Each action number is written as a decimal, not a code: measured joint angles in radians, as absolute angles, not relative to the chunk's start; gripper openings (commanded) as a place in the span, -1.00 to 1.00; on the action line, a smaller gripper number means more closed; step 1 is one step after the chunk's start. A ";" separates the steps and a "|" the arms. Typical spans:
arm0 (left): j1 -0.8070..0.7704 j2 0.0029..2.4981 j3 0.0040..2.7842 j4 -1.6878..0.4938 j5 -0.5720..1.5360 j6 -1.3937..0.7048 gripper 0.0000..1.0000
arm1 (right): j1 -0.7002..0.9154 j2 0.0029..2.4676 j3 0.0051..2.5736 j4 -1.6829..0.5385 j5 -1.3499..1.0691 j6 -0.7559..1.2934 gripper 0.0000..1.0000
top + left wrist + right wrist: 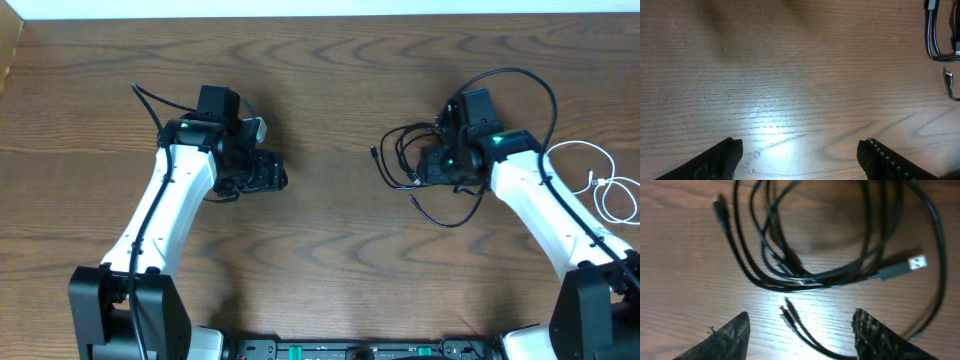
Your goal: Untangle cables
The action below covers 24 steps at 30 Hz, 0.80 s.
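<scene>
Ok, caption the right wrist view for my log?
Open right gripper hovers above the coiled black cable on the wooden table.

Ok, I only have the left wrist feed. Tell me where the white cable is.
Observer: The white cable lies looped near the right edge of the table, outside the right arm.
Operator: Say whether it touches the black one.
Observer: It looks apart; the black cable is bunched under the right end effector.
Operator: Report that end effector's state.
Observer: Open, holding nothing; black loops and a silver-tipped plug lie on the table ahead of its fingers.
</scene>
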<state>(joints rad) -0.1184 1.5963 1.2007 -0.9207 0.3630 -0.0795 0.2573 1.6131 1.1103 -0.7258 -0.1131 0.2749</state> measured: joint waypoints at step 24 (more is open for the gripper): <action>-0.118 1.596 1.201 -0.921 0.363 -0.080 0.57 | 0.331 1.613 0.918 -0.351 -0.101 -0.175 0.54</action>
<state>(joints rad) -0.1184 1.5963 1.2007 -0.9211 0.3630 -0.0795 0.3313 1.6135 0.9176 -0.3511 -0.1005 -0.1753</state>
